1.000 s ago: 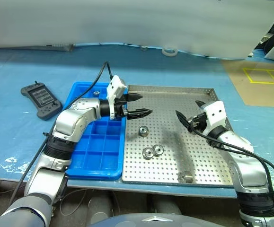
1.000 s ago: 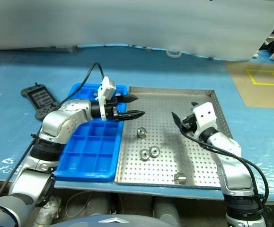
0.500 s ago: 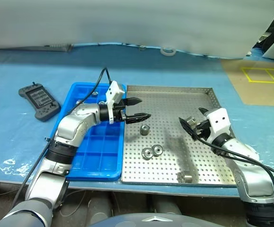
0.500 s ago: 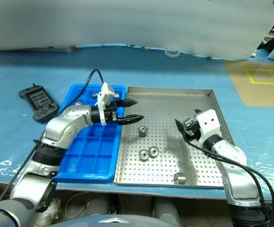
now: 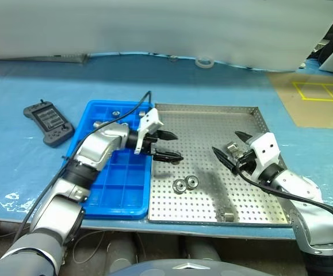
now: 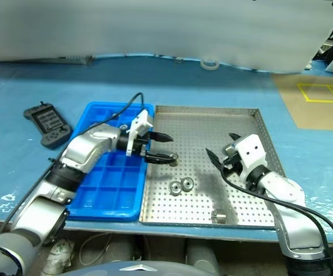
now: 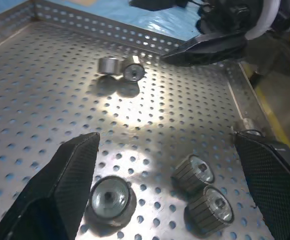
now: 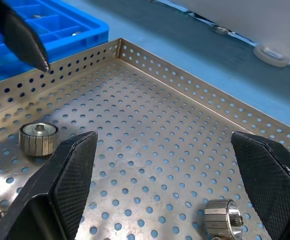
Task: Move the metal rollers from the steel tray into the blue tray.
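Observation:
The steel tray [image 5: 212, 121] holds several metal rollers: a pair [image 5: 186, 183] near its middle, one [image 5: 226, 217] at the front rim and two [image 8: 224, 216] close to my right gripper. Another roller [image 7: 108, 197] lies between the spread fingers of my left gripper [image 5: 178, 146], nearer one finger and not gripped. That gripper hangs open and low over the tray's left side. My right gripper [image 5: 225, 142] is open above the tray's right half, with one of the two rollers there between its fingers, not gripped. The blue tray [image 5: 114, 184] sits against the steel tray's left rim, with small metal pieces [image 5: 115, 114] in its far compartments.
A dark grey handheld controller [image 5: 48, 122] lies on the blue sheet left of the blue tray. A white tape ring [image 5: 203, 62] rests at the back. A brown mat with yellow lines [image 5: 321, 95] is at the far right.
My left gripper has dropped and turned toward the roller beside the tray's left rim, so that it straddles it. My right gripper has drawn back a little toward me. Both stayed open.

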Robot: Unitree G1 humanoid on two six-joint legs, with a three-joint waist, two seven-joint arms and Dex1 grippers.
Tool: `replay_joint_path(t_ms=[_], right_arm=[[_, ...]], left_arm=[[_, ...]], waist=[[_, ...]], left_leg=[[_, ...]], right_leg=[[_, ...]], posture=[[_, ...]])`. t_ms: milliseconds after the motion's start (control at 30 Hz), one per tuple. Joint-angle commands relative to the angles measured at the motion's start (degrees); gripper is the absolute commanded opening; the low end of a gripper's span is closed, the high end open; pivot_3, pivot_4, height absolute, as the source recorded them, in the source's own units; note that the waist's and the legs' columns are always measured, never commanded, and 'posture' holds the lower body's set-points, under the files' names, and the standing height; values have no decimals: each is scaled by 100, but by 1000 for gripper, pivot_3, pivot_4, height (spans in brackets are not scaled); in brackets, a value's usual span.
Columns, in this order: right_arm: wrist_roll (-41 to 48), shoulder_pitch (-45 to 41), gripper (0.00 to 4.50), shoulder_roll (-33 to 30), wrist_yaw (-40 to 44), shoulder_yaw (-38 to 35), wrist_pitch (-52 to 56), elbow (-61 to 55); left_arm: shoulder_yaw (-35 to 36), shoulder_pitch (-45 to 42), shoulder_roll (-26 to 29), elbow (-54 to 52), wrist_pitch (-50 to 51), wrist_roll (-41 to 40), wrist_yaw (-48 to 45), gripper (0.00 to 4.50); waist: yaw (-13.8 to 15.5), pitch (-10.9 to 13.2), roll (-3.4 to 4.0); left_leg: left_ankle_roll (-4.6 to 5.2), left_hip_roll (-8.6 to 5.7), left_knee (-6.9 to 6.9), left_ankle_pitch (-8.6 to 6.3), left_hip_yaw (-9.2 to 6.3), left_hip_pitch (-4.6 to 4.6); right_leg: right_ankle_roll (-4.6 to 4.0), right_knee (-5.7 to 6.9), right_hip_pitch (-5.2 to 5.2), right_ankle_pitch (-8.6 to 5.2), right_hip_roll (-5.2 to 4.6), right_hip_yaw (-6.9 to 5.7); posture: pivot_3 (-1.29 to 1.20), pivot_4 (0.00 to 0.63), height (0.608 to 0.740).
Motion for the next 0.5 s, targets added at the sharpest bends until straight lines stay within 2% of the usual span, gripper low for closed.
replay_joint_path(t_ms=[33, 233, 300, 500], right_arm=[[-187, 170, 4445, -41, -147, -5, -25, -239], [-349, 642, 4445, 38, -391, -93, 55, -532], [-372, 840, 4445, 72, -452, -130, 50, -619], [-372, 1243, 4445, 113, -561, -239, 67, -874]], left_arm=[[-446, -604, -235, 294, -2, 163, -708, 4500], [-1083, -677, -51, 614, -671, 741, -1610, 4500], [-1180, -641, -125, 914, -1104, 996, -1600, 4500], [-817, -864, -517, 1798, -1740, 1244, -1253, 4500]], waist=[[4, 0, 2], [-97, -3, 7], [-101, -4, 8], [-158, -3, 9]], left_leg=[[0, 0, -2, 0, 0, -1], [12, 2, -7, -5, 3, -1], [18, 4, -7, -9, 2, -2], [44, -7, 16, -28, 3, -4]], right_leg=[[0, 1, 0, 0, 0, -2], [0, 0, -3, 0, 2, 1], [-1, -1, -3, 0, 3, -2], [-4, -10, 11, -2, -12, 1]], posture=[[-368, 150, 740], [-441, 150, 740], [-464, 150, 740], [-492, 150, 740]])
